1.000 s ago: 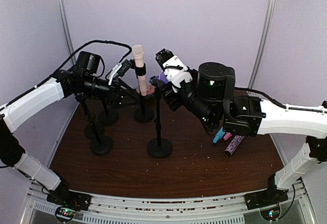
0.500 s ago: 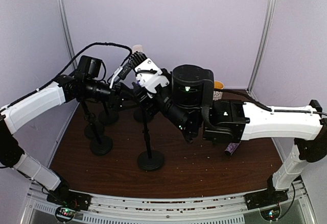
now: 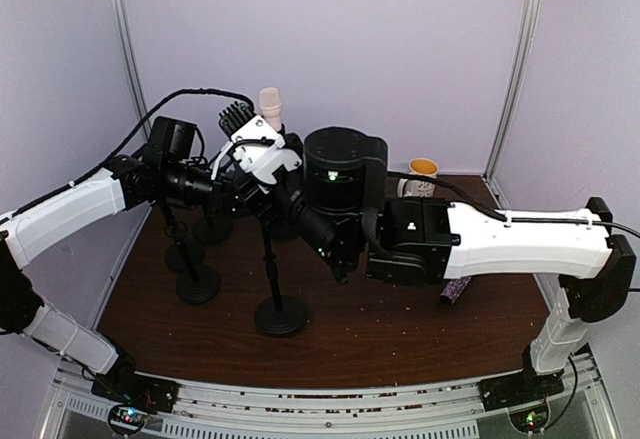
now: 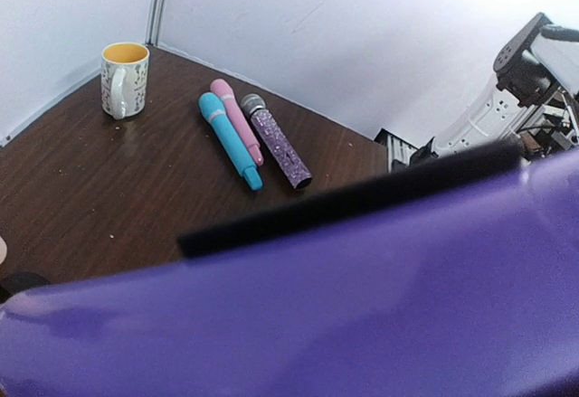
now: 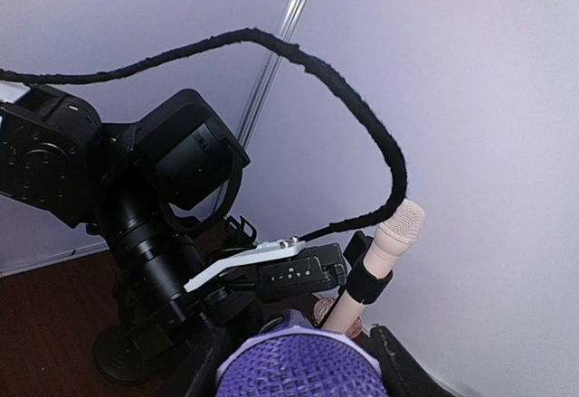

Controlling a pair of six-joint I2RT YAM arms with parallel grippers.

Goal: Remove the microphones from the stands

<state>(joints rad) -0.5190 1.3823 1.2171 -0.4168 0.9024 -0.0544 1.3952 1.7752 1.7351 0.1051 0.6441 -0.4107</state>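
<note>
While the right wrist view is consulted: purple microphone (image 5: 294,359), mesh head towards the camera, clamped between the right gripper (image 5: 303,383) fingers.

Left wrist view: glossy purple barrel fills the lower part of the frame; left gripper (image 3: 238,187) jaws unseen, so whether released or clenched cannot be told.

Top view: microphone hidden between both grippers, above its stand (image 3: 270,264).

Handling, judged: rigid, light, slick-bodied. The mesh could dent, so hold the barrel and draw it out of the stand.
</note>
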